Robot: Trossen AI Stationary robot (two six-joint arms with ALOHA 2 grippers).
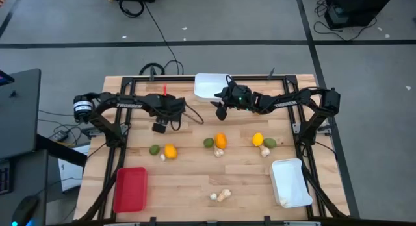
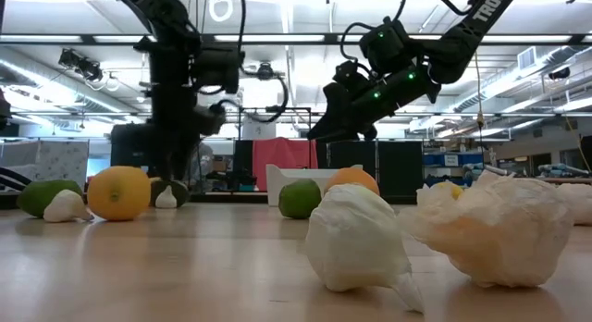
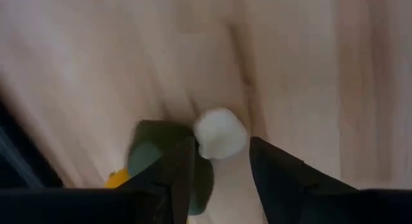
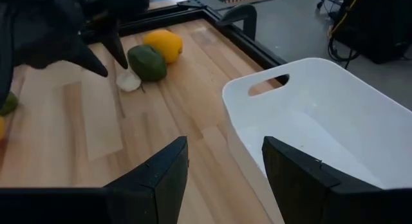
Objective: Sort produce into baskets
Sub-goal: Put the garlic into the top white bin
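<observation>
The left gripper point(image 1: 160, 127) hangs from an arm stretched rightward over the far left of the table point(image 1: 195, 180), fingers pointing down, partly open and empty above a small white garlic bulb point(image 3: 220, 133) beside a green fruit point(image 3: 149, 153). The right gripper point(image 1: 221, 112) reaches leftward near the far white basket point(image 1: 207, 85), raised off the table, fingers partly open and empty. Produce lies in a row across the middle: a green fruit and orange fruit point(image 1: 170, 150) at left, a central group point(image 1: 220, 141), and a right group point(image 1: 263, 142). The red basket point(image 1: 130, 189) sits near left, the second white basket point(image 1: 290, 182) near right, with bare wood between them except two garlic bulbs point(image 1: 221, 195).
</observation>
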